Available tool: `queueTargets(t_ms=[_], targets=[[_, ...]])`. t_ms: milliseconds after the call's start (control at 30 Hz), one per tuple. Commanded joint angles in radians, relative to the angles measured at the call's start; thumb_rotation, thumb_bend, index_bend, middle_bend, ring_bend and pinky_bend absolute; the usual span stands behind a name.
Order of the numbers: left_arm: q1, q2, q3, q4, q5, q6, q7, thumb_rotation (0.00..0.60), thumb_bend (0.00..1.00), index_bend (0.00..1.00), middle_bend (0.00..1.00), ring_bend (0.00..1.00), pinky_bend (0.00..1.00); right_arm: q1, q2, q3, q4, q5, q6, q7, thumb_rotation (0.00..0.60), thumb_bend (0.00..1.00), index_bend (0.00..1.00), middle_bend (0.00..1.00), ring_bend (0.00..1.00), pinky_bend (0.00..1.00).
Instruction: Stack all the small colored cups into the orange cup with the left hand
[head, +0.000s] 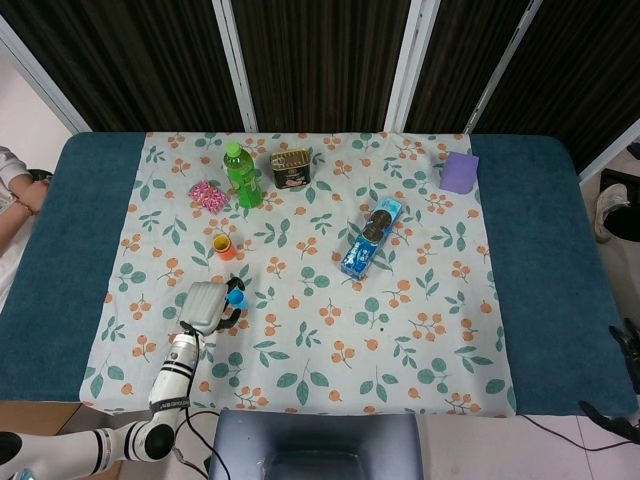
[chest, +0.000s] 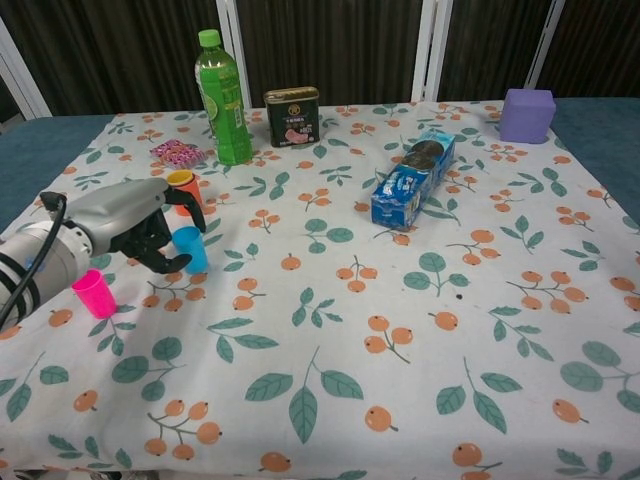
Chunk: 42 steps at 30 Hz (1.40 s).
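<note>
The blue cup (chest: 190, 249) stood upright on the floral cloth (chest: 330, 330), the left hand (chest: 135, 228) curled around it. Just behind it stood one orange cup (chest: 184, 189); one pink cup (chest: 94, 293) stood nearer the cloth's left edge. Open cloth lay to the right. The right hand was partly in view at the right edge.

No legible text anywhere. Printed label on the green bottle (chest: 222, 92), too small to read. Dark tin (chest: 292, 116) with a pale picture panel on its front, lettering blurred. Blue biscuit packet (chest: 414, 176) with white markings along its side, not decipherable. Pink patterned packet (chest: 175, 152) likewise unreadable. Purple box (chest: 527, 114) plain on the faces shown.
</note>
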Motion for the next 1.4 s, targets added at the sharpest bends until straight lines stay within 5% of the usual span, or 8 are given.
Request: queueTargets(t_ms=[33,367,567,800,1400], targets=[[0.001,-0.006,-0.001,0.009,0.007,0.000,-0.006,0.600,0.35,0.42,1.00,1.00,1.00,0.000,0.000,0.001,0.000,0.000,0.000,0.000,0.600,0.19,0.00,0.00,0.00,0.00],[0.002,-0.006,-0.025,0.017,0.023,0.007,-0.025,0.600,0.35,0.53,1.00,1.00,1.00,0.000,0.000,0.001,0.000,0.001,0.002,0.001,0.600,0.19,0.00,0.00,0.00,0.00],[-0.024,0.011,-0.124,0.020,0.038,0.060,-0.051,0.600,0.35,0.54,1.00,1.00,1.00,-0.002,0.004,0.002,0.000,0.003,0.006,0.010,0.600,0.19,0.00,0.00,0.00,0.00],[-0.092,-0.037,-0.245,0.173,0.011,0.076,-0.102,0.600,0.35,0.54,1.00,1.00,1.00,-0.001,0.005,0.004,-0.001,0.007,0.004,0.013,0.600,0.19,0.00,0.00,0.00,0.00],[-0.135,-0.130,-0.225,0.412,-0.007,-0.013,-0.160,0.600,0.35,0.55,1.00,1.00,1.00,0.000,0.004,0.009,-0.004,0.019,-0.002,0.010,0.600,0.19,0.00,0.00,0.00,0.00]])
